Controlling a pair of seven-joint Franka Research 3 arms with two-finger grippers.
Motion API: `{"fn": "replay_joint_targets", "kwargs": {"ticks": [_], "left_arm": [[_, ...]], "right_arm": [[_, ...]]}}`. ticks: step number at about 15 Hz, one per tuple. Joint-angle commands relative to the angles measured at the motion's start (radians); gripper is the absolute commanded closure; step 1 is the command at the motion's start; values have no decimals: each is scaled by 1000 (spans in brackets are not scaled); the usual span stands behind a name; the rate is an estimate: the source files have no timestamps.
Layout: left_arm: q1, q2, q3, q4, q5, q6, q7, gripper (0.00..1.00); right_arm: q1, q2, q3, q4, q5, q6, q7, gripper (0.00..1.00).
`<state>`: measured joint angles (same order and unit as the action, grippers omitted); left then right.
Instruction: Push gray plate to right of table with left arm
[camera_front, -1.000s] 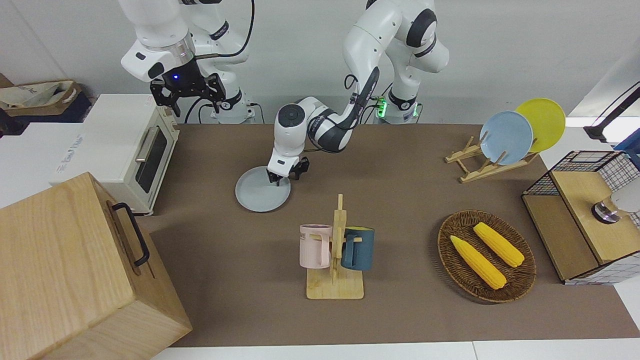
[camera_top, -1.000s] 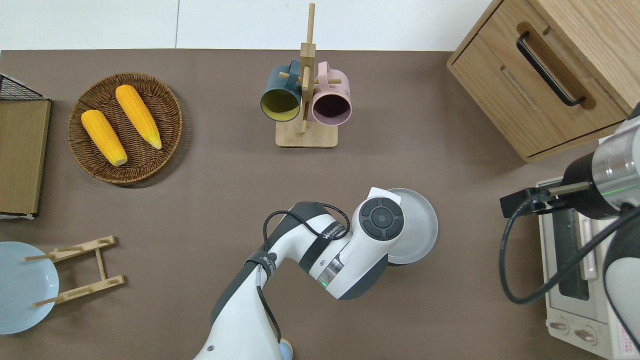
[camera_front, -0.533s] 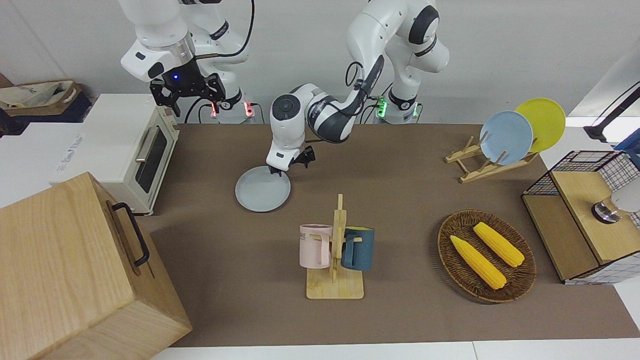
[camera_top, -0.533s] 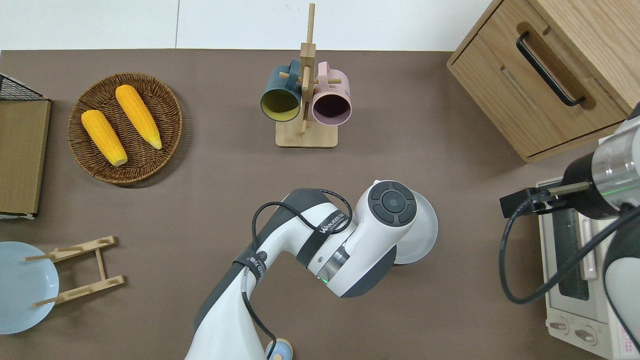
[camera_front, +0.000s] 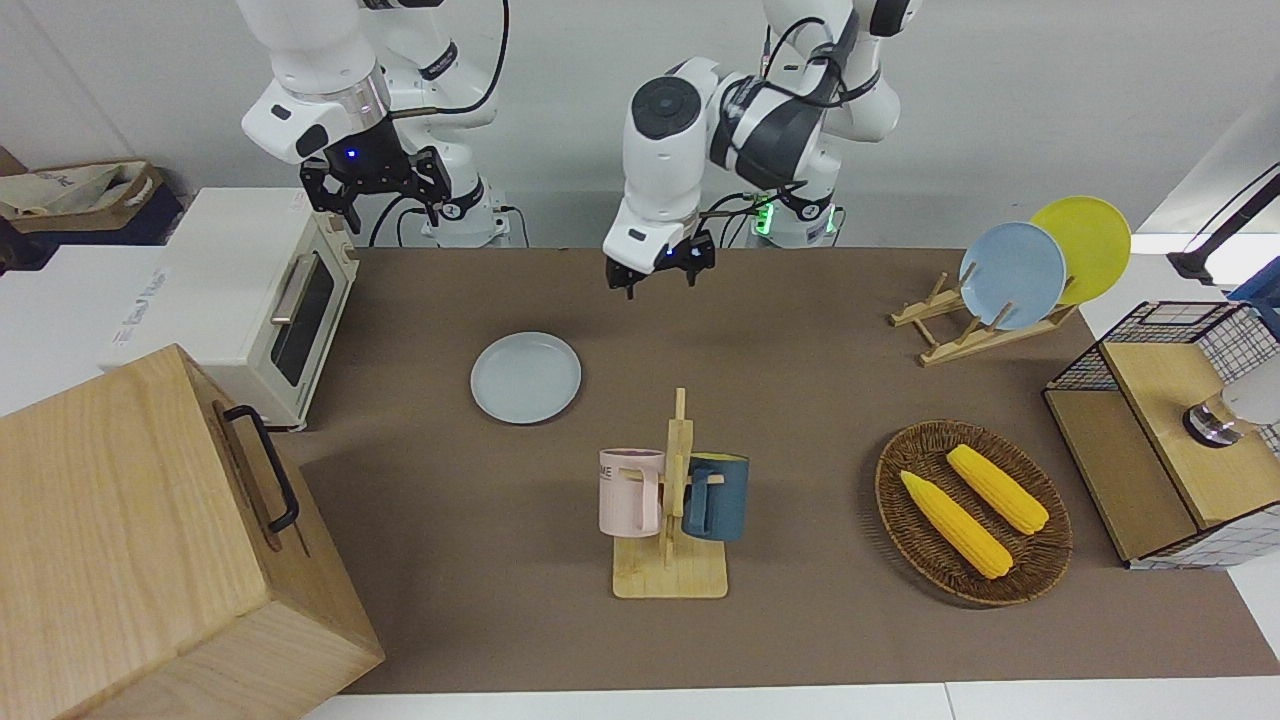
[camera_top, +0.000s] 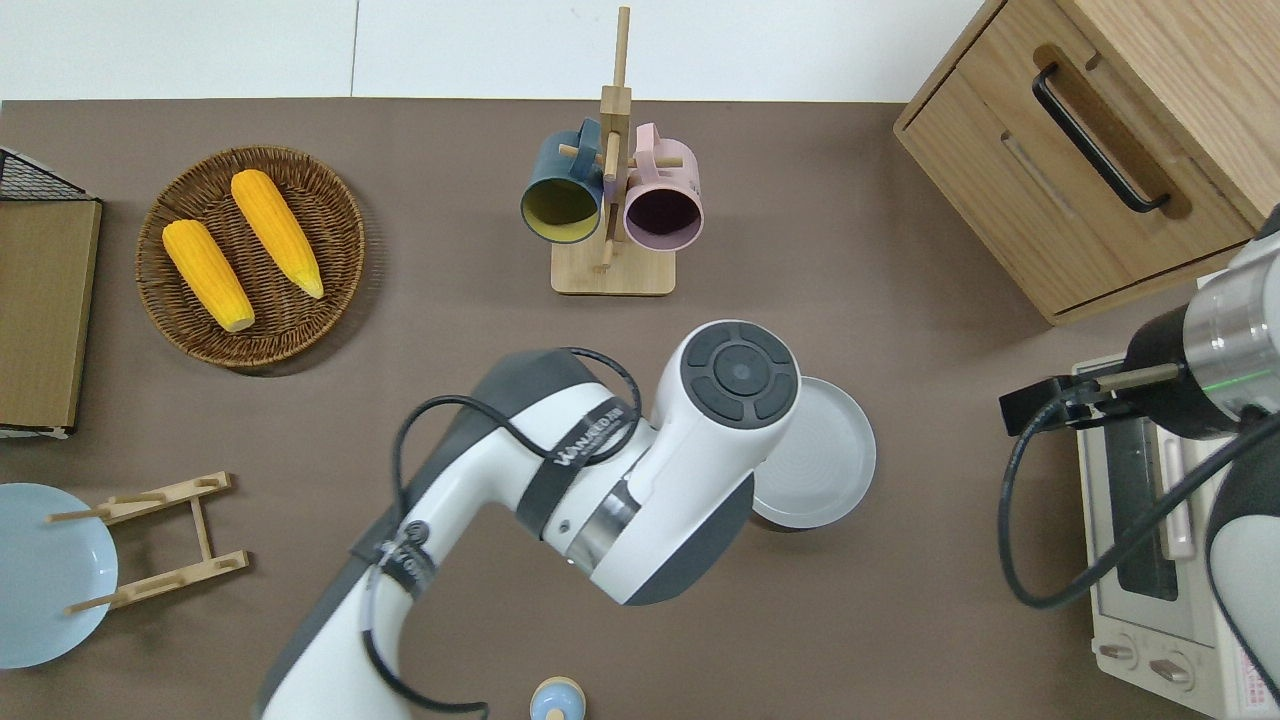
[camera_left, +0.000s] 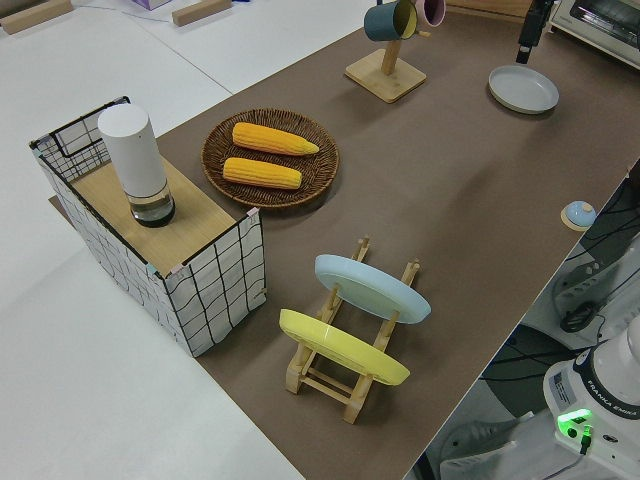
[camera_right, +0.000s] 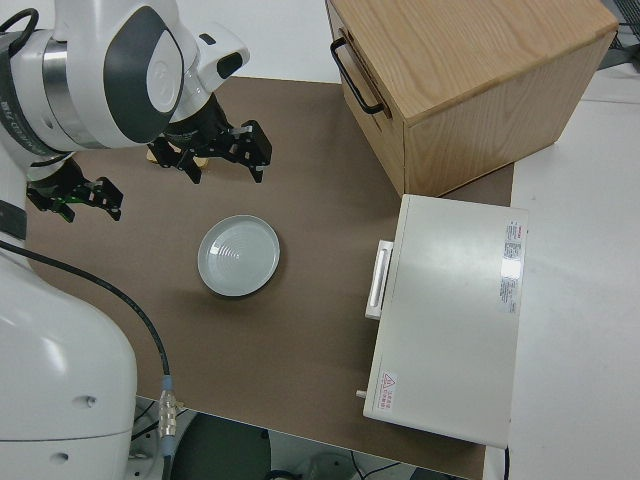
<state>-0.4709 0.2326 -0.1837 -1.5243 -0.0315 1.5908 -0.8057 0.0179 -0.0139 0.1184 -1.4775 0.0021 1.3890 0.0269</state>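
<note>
The gray plate (camera_front: 525, 378) lies flat on the brown table (camera_front: 800, 400), between the toaster oven and the mug rack; it also shows in the overhead view (camera_top: 820, 455), the left side view (camera_left: 523, 88) and the right side view (camera_right: 238, 256). My left gripper (camera_front: 660, 278) hangs open and empty in the air, clear of the plate; the right side view (camera_right: 215, 158) shows it too. In the overhead view the arm's wrist hides it and overlaps the plate's edge toward the left arm's end. My right arm is parked, its gripper (camera_front: 388, 200) open.
A mug rack (camera_front: 672, 500) with a pink and a blue mug stands farther from the robots than the plate. A toaster oven (camera_front: 270, 300) and a wooden cabinet (camera_front: 150, 540) fill the right arm's end. A corn basket (camera_front: 972, 510), a plate rack (camera_front: 1010, 275) and a wire crate (camera_front: 1170, 430) sit toward the left arm's end.
My left gripper has lifted off the gray plate and risen, moving toward the left arm's end. The plate stays where it was. The right arm has not moved.
</note>
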Motion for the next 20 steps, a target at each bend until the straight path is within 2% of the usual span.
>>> {"fn": "replay_joint_targets", "kwargs": {"ticks": [1,4,7,9,11,16,18,20], "left_arm": [[107,-136,-2,-27,10,-110,120,7],[199,-216,0,-28,10,-178,193,7],[357,-269,-2,-28,1,-225,406,7],[408,-283,0,-27,10,-224,489,5],[458,-283,21,-27,12,-218,609,5],[479,-279,101,-27,8,-126,703,7],[483,-274,118,-25,10,-108,796,5],[482,-271,142,-23,8,-92,821,7]], "right_arm": [[-19,-3,14,8,4,-16,2,17],[-19,-3,14,8,4,-15,2,17],[-19,-3,14,8,4,-16,2,17],[-19,-3,14,8,4,-15,2,17],[-19,-3,14,8,4,-15,1,17],[-19,-3,14,8,4,-16,2,17],[-19,-3,14,8,4,-15,2,17],[-19,-3,14,8,3,-16,2,17]]}}
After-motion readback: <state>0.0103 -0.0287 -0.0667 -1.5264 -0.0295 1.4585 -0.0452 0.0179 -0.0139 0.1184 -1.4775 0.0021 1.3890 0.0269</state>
